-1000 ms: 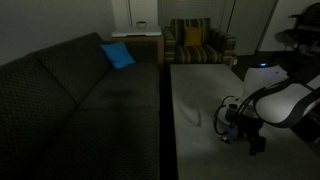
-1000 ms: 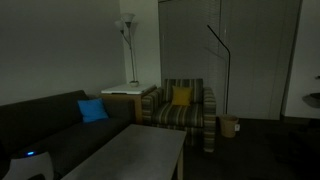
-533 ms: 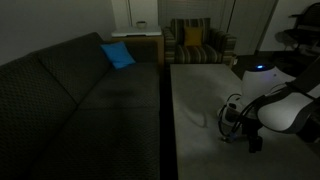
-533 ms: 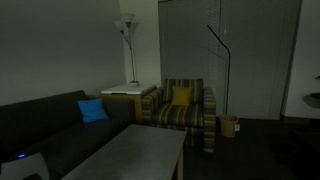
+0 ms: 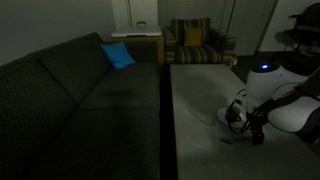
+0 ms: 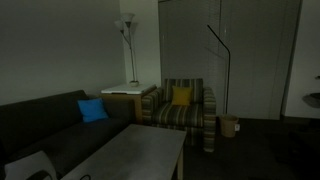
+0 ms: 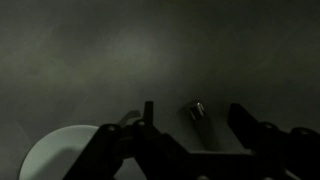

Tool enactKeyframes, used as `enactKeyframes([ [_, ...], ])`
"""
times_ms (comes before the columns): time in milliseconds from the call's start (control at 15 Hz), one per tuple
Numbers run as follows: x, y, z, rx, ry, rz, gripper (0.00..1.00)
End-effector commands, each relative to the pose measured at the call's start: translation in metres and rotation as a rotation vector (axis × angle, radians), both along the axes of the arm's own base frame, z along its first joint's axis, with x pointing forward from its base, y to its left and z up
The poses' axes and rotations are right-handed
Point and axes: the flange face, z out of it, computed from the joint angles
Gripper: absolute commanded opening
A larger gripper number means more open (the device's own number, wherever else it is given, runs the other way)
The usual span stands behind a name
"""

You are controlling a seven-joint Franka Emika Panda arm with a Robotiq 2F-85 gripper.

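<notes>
I have the tool low over the table, fingers spread wide, gripping nothing | small dark object with a bright tip lies on the table between the fingers, clear of both | white round thing beside one finger | sofa runs alongside the table

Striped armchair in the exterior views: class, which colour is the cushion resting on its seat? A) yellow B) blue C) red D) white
A: the yellow cushion sits on the striped armchair in both exterior views, while the blue cushion lies on the sofa.
</notes>
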Motion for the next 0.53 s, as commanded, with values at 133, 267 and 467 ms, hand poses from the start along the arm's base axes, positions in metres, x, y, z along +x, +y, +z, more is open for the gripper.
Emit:
enactKeyframes([
  [133,0.000,0.002,-0.001,0.083,0.046,0.066,0.91],
  [267,-0.008,0.010,-0.005,0.105,0.067,0.095,0.90],
  [467,-0.012,0.014,-0.007,0.120,0.095,0.131,0.68],
])
